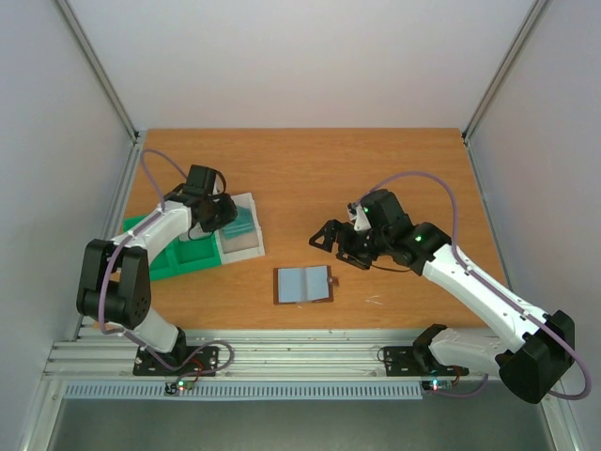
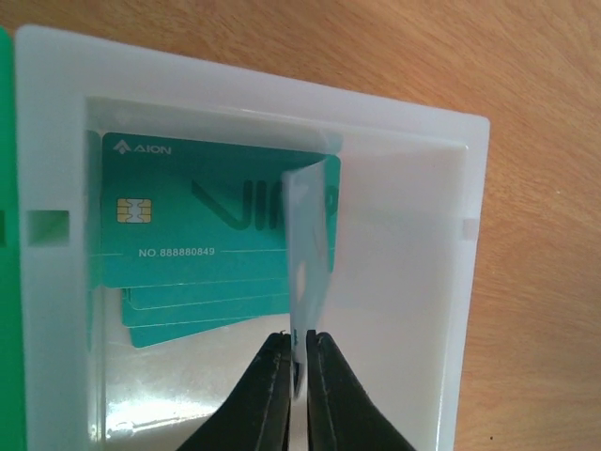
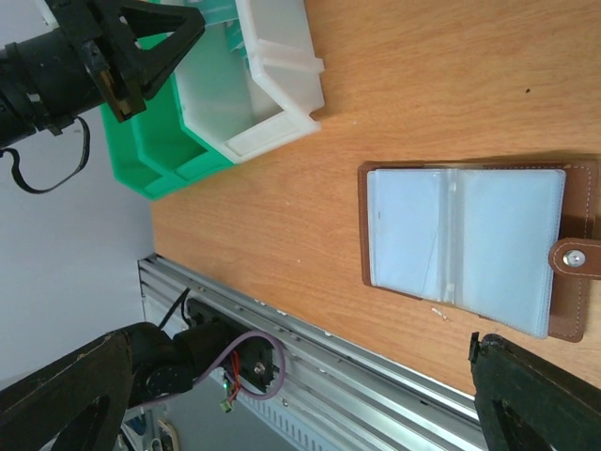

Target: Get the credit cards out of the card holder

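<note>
Over the clear compartment [image 2: 282,103] of the tray [image 1: 178,263], the left gripper [image 2: 299,343] is pinched almost closed on the lower edge of a pale card [image 2: 310,235] standing on edge. Beneath it teal cards [image 2: 188,225] lie stacked flat, the lower ones showing only their edges. The right gripper [image 1: 331,246] gapes wide and holds nothing, just beside the brown card holder [image 1: 303,285] lying open on the worktop [image 1: 376,169]. Its fingers are partly cut off in the right wrist view.

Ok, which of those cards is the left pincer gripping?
The pale, whitish card, standing on edge in the left pincer. The teal cards lie flat in a stack in the clear tray compartment.
</note>
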